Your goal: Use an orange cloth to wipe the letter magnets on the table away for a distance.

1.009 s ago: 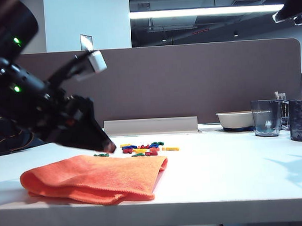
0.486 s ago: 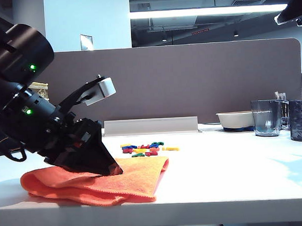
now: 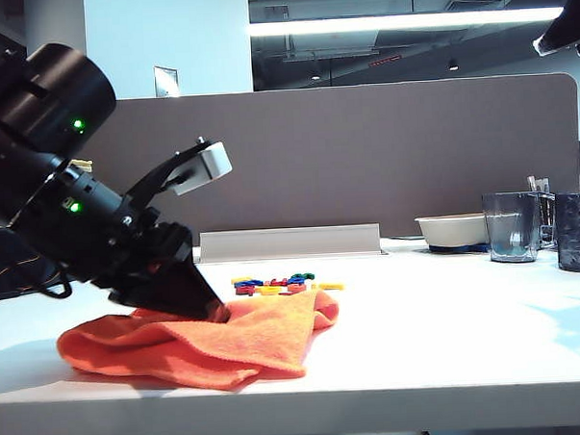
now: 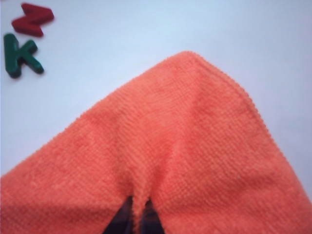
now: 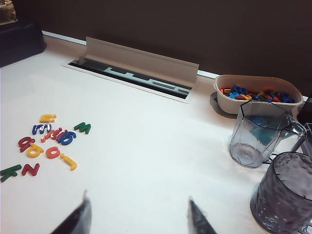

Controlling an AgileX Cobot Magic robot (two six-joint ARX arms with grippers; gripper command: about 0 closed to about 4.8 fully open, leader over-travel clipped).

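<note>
Down from its earlier hover, the left gripper (image 3: 209,312) has sunk onto the orange cloth (image 3: 204,342) and pinched shut on it; the cloth, flat a second ago, now rises in a ridge where it is gripped. In the left wrist view the dark fingertips (image 4: 127,217) clamp a thin fold of the cloth (image 4: 161,161), so the jaws are clenched on fabric, not on the table.

The cloth lies on the table (image 3: 449,336) at its near edge, and the letter magnets (image 3: 278,283) sit just beyond the cloth's far corner, towards the brown partition (image 3: 384,156). A green K (image 4: 20,54) and a red N (image 4: 32,19) lie nearest that corner, apart from it.

To wipe well, I judge the left gripper should keep the pinch low so the cloth's leading edge drags flat on the table, then push steadily towards the partition so the whole cluster is swept, not ridden over. Lifting the fold too high would likely let the flat letters slip under.

The right gripper (image 5: 136,217) hangs high, well apart from the cloth, its jaws half open and empty.

Counted: one cloth; roughly a dozen loose letter magnets (image 5: 46,144); one bowl (image 5: 256,92) of further letters; two clear jugs (image 5: 258,134); two grippers.
</note>
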